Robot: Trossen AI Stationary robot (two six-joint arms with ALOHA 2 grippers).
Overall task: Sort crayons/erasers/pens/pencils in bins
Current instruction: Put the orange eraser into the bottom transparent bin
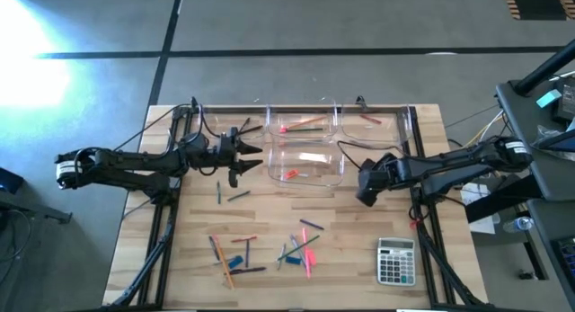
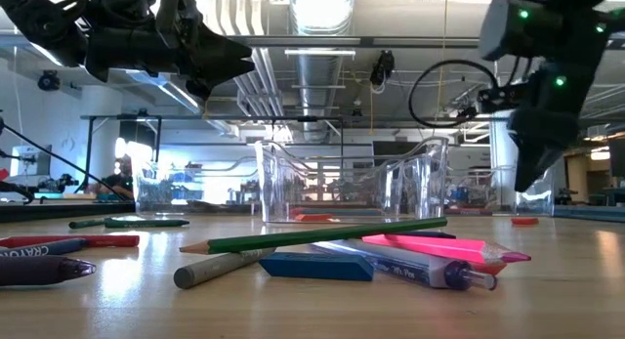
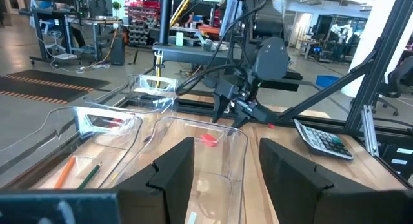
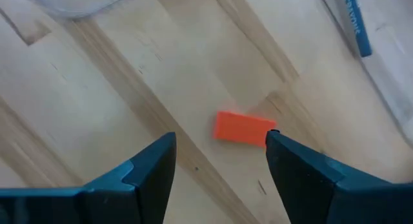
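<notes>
the right gripper (image 1: pixel 367 188) hangs over the right half of the table (image 1: pixel 180 231), just off the right end of the front bin (image 1: pixel 305 164). its jaws stand wide apart and hold nothing. in its wrist view a small orange-red eraser (image 4: pixel 243 129) lies flat on the bare wood between the two fingers (image 4: pixel 150 164), close to one fingertip; whether it touches that tip cannot be told.

the left gripper (image 1: pixel 256 151) sits at the left end of the bins, pointing toward them, jaws partly open and empty. its wrist view looks along the front bin, where a pink eraser (image 3: pixel 208 139) lies on the floor of the tub.

the clear bins are grouped at the middle of the table's far edge. the back middle bin (image 1: pixel 302 120) holds an orange pencil (image 1: pixel 305 123) and a red piece beside it. the back right bin (image 1: pixel 377 120) holds a short reddish stick. the front bin holds a pale flat piece and small red bits.

most loose items lie near the front edge: a cluster of pens, crayons and pencils (image 1: pixel 232 256) front left, another cluster with a pink stick (image 1: pixel 308 255) at front centre. two sticks (image 1: pixel 230 194) lie nearer the left gripper. a grey calculator (image 1: pixel 395 261) sits at the front right corner.
</notes>
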